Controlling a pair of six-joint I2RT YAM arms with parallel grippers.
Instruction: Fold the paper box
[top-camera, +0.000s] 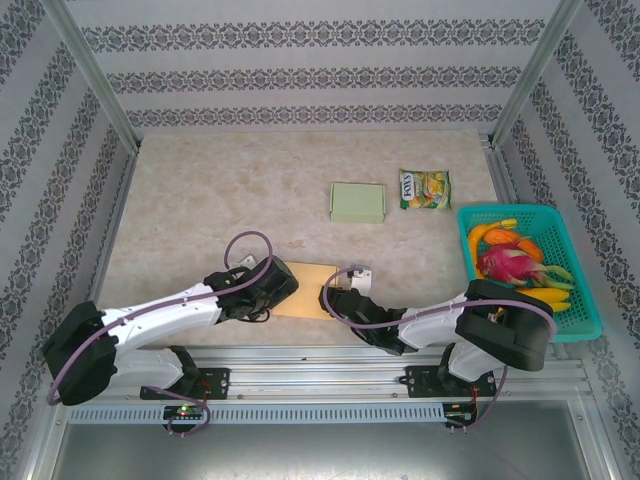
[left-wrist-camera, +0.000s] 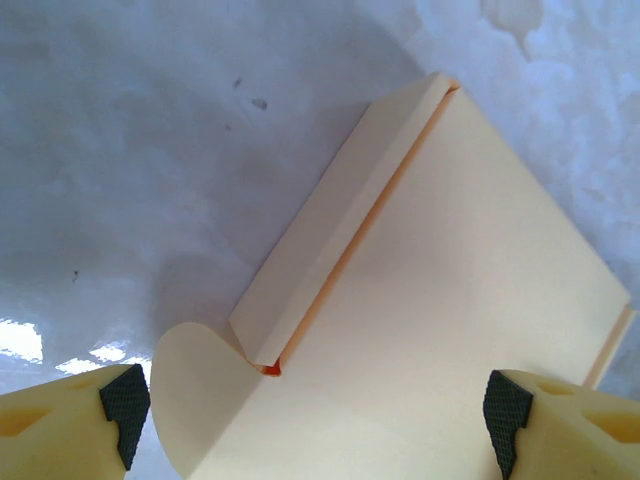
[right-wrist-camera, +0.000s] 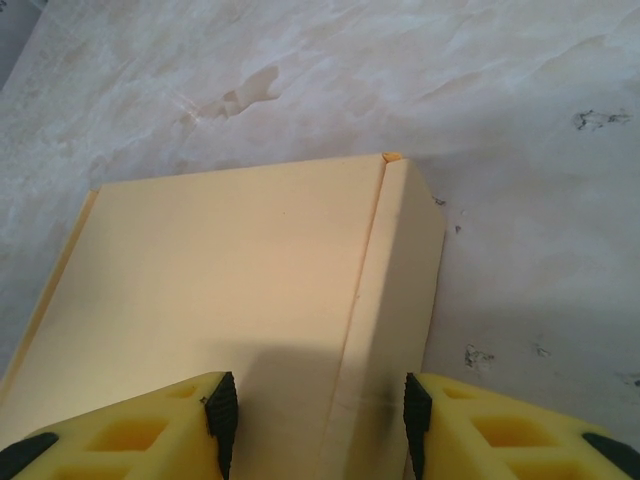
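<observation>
The paper box (top-camera: 308, 290) is a tan cardboard box with its sides already folded up, lying near the table's front edge, between my two grippers. My left gripper (top-camera: 272, 287) is over its left end, jaws wide open (left-wrist-camera: 315, 420) above the box (left-wrist-camera: 450, 270). A narrow side flap (left-wrist-camera: 330, 230) stands folded up along a crease, with a rounded tab (left-wrist-camera: 190, 390) at its near end. My right gripper (top-camera: 337, 300) is at the box's right end, open (right-wrist-camera: 312, 430), its pads straddling the crease of the right flap (right-wrist-camera: 405, 260) on the box (right-wrist-camera: 220, 270). Nothing is gripped.
A pale green box (top-camera: 357, 202) and a snack packet (top-camera: 425, 188) lie at the back middle. A teal basket (top-camera: 583, 335) with fruit stands at the right edge. A metal rail (top-camera: 330, 375) runs along the front by the arm bases.
</observation>
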